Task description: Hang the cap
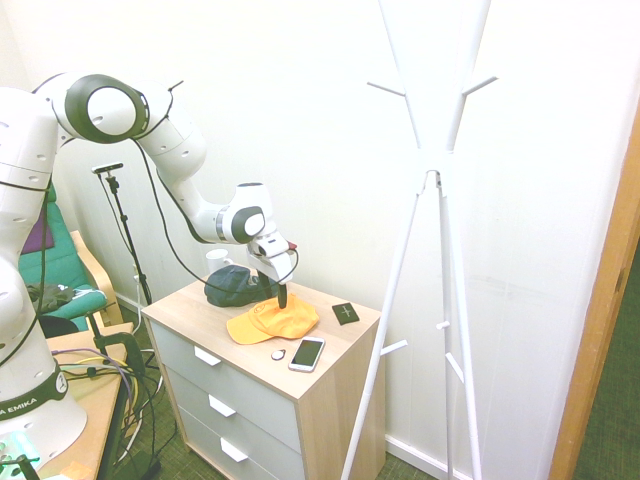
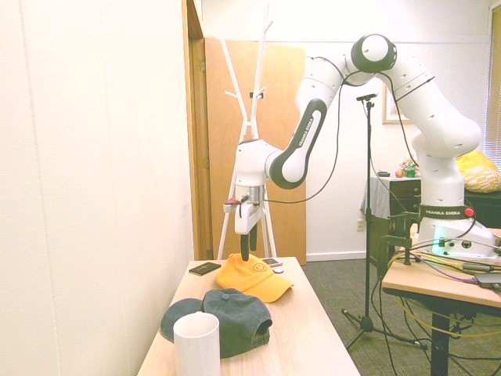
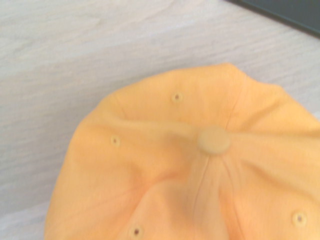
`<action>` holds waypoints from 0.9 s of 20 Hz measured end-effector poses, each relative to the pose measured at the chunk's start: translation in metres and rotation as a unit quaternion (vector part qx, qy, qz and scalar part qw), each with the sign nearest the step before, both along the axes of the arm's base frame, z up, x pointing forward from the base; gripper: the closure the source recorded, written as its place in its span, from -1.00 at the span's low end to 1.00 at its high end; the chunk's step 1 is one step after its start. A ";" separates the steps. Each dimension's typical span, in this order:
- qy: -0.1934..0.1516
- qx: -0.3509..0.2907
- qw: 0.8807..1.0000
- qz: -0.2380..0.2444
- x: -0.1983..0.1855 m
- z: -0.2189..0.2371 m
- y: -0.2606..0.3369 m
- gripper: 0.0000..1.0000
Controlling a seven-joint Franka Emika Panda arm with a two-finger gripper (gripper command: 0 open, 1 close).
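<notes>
The claw points straight down over the crown of the cap, its tips just at or barely above the fabric; the spread of its fingers is hard to read in either outside view, but they seem to stand wide apart with nothing held. The cap lies on the wooden top of the drawer chest that serves as the counter, touching or just beside a dark cap, with a phone near its brim and a small dark wallet off to one side. To do this step well, I judge the claw should settle a little further and pinch a fold of crown cloth beside the top button, not the button itself, and keep clear of the dark cap so only one lifts. A firm bite matters, since soft cloth slips when carried to the white coat stand. The cap is bright yellow-orange, soft, creased, with stitched eyelets and a smiley face on its front panel.
</notes>
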State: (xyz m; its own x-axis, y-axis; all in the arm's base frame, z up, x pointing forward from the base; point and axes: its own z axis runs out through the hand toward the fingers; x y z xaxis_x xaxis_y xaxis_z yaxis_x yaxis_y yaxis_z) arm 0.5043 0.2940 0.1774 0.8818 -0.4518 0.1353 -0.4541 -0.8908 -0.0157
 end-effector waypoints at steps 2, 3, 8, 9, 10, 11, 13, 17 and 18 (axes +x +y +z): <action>-0.002 0.000 1.000 0.001 0.006 -0.003 0.002 1.00; -0.002 0.002 1.000 0.001 0.008 -0.004 0.004 1.00; -0.003 0.002 1.000 -0.004 0.017 -0.011 0.005 1.00; -0.002 0.001 1.000 -0.005 0.017 -0.013 0.004 1.00; 0.000 0.001 1.000 -0.006 0.017 -0.015 0.003 1.00; 0.001 0.001 1.000 -0.007 0.017 -0.016 0.002 1.00; 0.001 0.002 1.000 -0.008 0.019 -0.017 0.003 1.00; 0.001 0.004 1.000 -0.010 0.019 -0.016 0.004 1.00; 0.001 0.004 1.000 -0.009 0.019 -0.016 0.005 1.00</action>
